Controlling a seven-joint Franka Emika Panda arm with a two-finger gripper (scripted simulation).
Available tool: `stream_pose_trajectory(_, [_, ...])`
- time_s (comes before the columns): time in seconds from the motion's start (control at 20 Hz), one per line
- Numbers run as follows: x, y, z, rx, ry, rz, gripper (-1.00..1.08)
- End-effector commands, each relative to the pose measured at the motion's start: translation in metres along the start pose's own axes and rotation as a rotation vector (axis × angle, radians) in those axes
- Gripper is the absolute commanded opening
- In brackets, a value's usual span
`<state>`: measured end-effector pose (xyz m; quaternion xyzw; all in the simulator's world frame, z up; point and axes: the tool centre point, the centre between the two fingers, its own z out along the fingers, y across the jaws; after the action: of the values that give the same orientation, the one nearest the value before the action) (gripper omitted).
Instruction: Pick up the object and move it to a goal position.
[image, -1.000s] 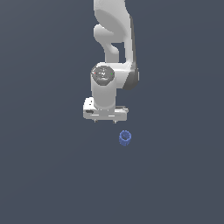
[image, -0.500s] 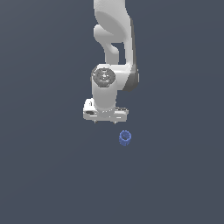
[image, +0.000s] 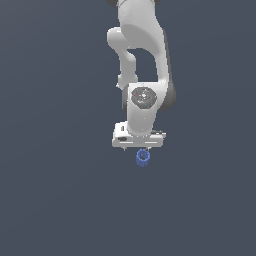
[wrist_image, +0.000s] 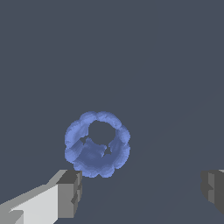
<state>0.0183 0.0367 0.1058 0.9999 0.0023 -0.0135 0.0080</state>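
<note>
The white pincer (image: 138, 148) hangs with its grey-tipped fingers (wrist_image: 70, 192) spread wide, gripping nothing. The small blue ribbed hollow ring (wrist_image: 97, 144) lies just below it on the dark grey bench (image: 60, 200), apart from both fingers.

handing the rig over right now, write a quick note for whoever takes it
Gripper: open, empty, fingers wide apart and not touching anything.
Blue ring: lies free on the dark floor, hollow side towards the wrist camera, ahead of the fingertips rather than between them. In the exterior view it sits just below the gripper.
Done: approach only; no grasp.
Left: centre the fingers around the ring, close, lift, carry to the goal. No goal marker shows in either view.
</note>
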Motion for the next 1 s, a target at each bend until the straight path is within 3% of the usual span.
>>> stream_pose_trajectory(0.0, [0.008, -0.017, 0.003, 0.008, 0.014, -0.011, 1.00])
stream_pose_trajectory(0.2, [0.014, -0.031, 0.005, 0.015, 0.026, -0.021, 1.00])
stream_pose_trajectory(0.5, [0.013, -0.032, 0.009, 0.015, 0.024, -0.022, 1.00])
stream_pose_trajectory(0.95, [0.014, -0.034, 0.050, 0.016, 0.027, -0.022, 1.00])
